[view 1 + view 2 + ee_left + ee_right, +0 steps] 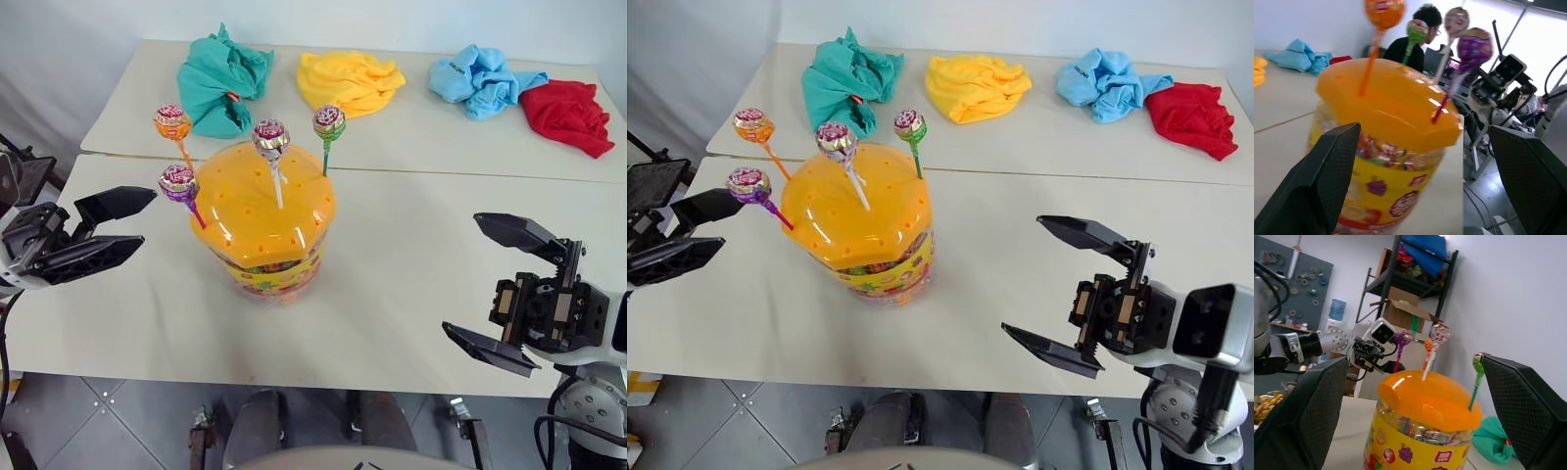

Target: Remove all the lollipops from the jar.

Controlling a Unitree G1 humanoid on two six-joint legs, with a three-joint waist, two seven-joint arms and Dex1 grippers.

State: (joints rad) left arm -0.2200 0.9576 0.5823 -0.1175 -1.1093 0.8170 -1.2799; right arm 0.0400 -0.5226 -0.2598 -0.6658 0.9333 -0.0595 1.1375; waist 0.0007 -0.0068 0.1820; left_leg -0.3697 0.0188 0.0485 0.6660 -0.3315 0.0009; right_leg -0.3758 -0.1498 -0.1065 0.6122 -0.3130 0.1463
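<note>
Stood at the opening step: all four differently wrapped lollipops on thin sticks (270, 137) planted in the orange domed lid of the clear plastic jar (266, 227) on the white table (411, 284). Flanked the jar with left hand (110, 227) and right hand (509, 294) spread wide, holding nothing. Probably called for pinching one stick. Could not read the jar's colourful label.
</note>
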